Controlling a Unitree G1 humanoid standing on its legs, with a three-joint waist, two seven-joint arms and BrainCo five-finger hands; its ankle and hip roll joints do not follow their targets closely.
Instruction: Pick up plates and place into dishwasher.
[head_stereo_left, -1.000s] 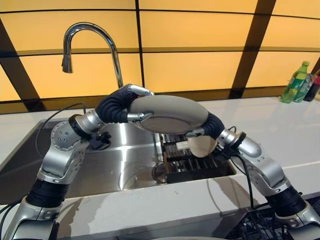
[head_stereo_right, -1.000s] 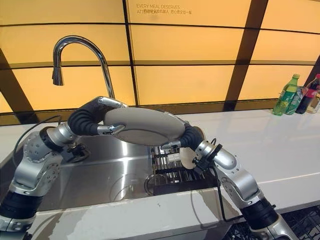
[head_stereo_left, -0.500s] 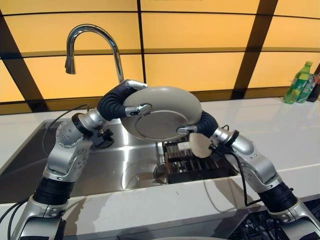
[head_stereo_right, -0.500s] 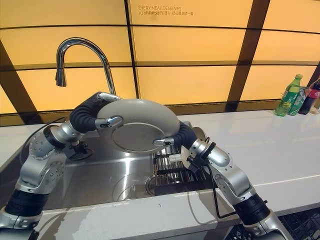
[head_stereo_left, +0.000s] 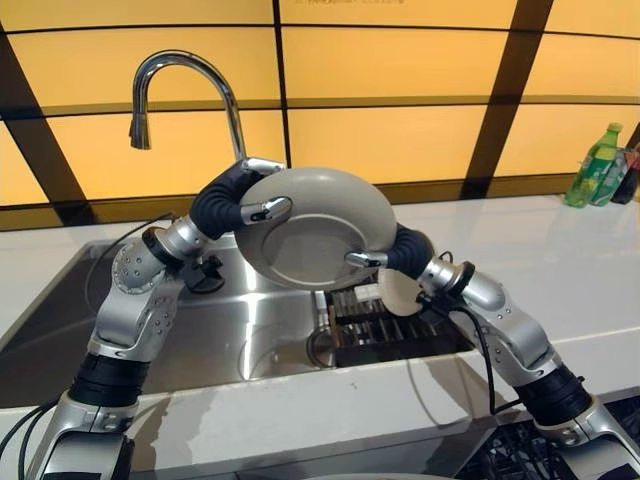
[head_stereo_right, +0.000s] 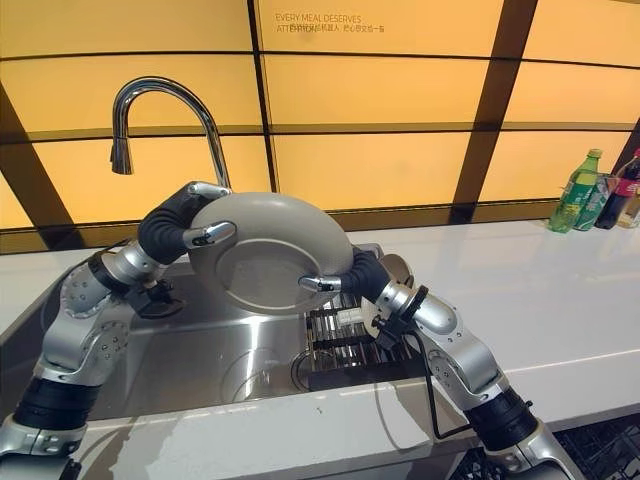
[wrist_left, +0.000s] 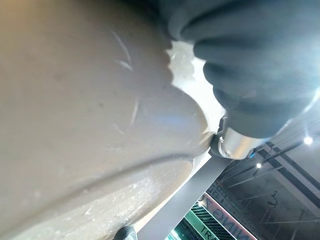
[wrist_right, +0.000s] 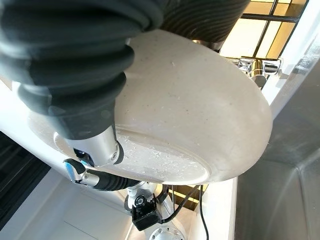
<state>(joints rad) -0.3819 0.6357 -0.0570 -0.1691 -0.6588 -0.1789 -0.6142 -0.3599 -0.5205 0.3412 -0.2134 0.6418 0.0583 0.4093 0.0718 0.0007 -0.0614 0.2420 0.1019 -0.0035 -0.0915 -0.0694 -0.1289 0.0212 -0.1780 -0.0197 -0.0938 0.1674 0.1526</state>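
We hold a round beige ceramic plate (head_stereo_left: 320, 228) tilted above the steel sink (head_stereo_left: 150, 320), left robot hand (head_stereo_left: 255, 205) pinching its rim at 9 o'clock, right robot hand (head_stereo_left: 375, 260) gripping at 4 o'clock. Lifting looks done; carrying it to the dishwasher and racking remain.

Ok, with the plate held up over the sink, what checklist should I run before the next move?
1. Left hand pinching the round grey plate at its rim: ok.
2. Right hand pinching the opposite rim: ok.
3. Plate clear of the chrome tap: ok.
4. Plate lifted above the steel sink and its dark rack: ok.
5. Dishwasher rack open and free: cannot tell.
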